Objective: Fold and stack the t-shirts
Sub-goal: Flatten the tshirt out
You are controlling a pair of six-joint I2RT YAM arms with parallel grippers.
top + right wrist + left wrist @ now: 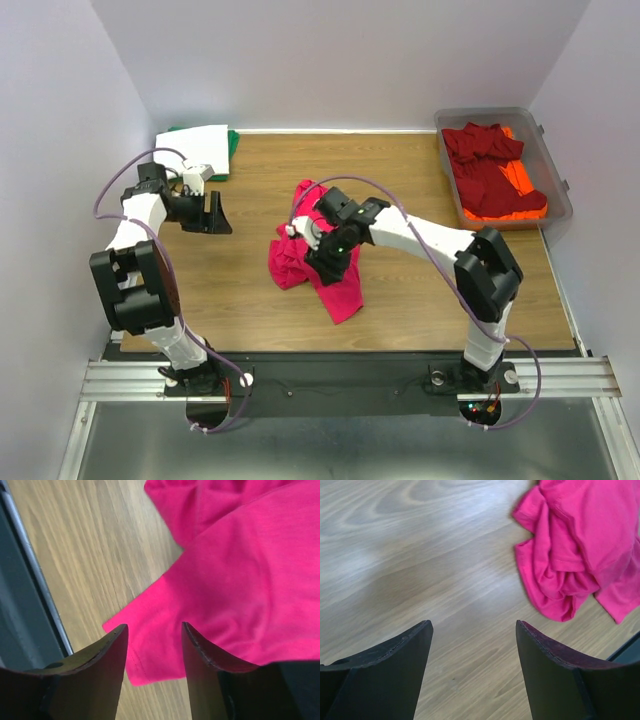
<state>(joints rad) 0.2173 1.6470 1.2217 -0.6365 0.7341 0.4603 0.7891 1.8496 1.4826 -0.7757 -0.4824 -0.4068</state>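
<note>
Not much of the job was done at this point, by the look of it. A white t-shirt (195,147) sat folded on top of a green t-shirt (233,143) at the far left corner of the table (400,180), so that looked like the start of the stack. The dark red t-shirts (485,165) and an orange t-shirt (520,205) were heaped unfolded in the clear plastic bin (500,113) at the far right, so I'd guess most of the pile was left to do.

The pink t-shirt (342,292) lay crumpled mid-table, not flattened or folded at all. The right pincer (152,627) hung right over it, jaws about half apart and straddling a hem corner near the near table edge. Cloth showed in the gap, but I couldn't see it actually pinched. The left pincer (472,625) was wide apart with nothing in it, over bare wood, with the pink shirt off to its right and well apart from its tips.
</note>
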